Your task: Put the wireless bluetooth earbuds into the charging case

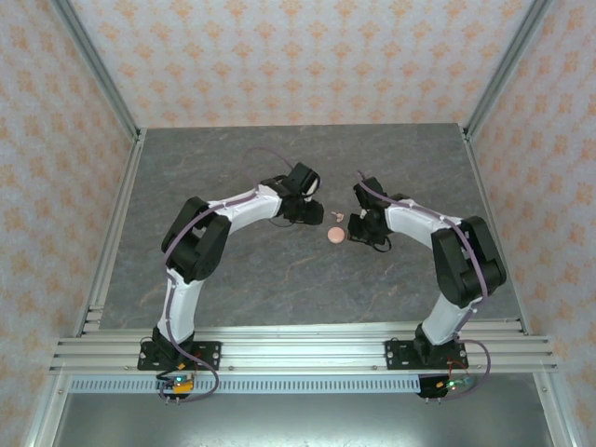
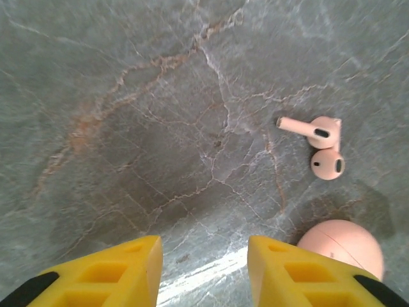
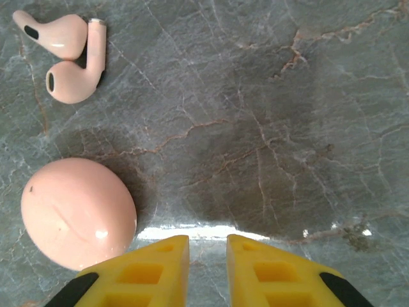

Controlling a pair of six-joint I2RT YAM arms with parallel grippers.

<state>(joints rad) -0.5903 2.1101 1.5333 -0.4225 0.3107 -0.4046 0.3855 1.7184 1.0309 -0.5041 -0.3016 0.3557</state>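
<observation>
Looking from above, we find the pink case [image 1: 332, 237] and both earbuds [image 1: 339, 218] between the left pincer [image 1: 310, 212] and the right pincer [image 1: 361, 229].

Left wrist: jaws apart over bare bench [image 2: 160, 128], earbuds [image 2: 323, 144] ahead-right.

Right wrist: jaws narrowly apart and empty, case [image 3: 77, 211] just left.

We should steady and open the case first.

Two small pinkish-peach plastic earbuds [image 3: 67, 86], with dark oval spots on the heads. Round glossy peach charging case [image 3: 78, 213], same shade as the buds. Grey marble-look tabletop [image 1: 279, 279] with rust-brown and whitish veins. Yellow plastic fingers [image 2: 115, 275], black at the base, on left gripper [image 2: 204, 256] and right gripper [image 3: 208, 256]. White-and-black robot arms [image 1: 237, 207] with purple cables. Pale wallpaper walls [image 1: 298, 56] with a repeating orange floral motif. Silver metal frame rails [image 1: 307, 349] at the near edge.
</observation>
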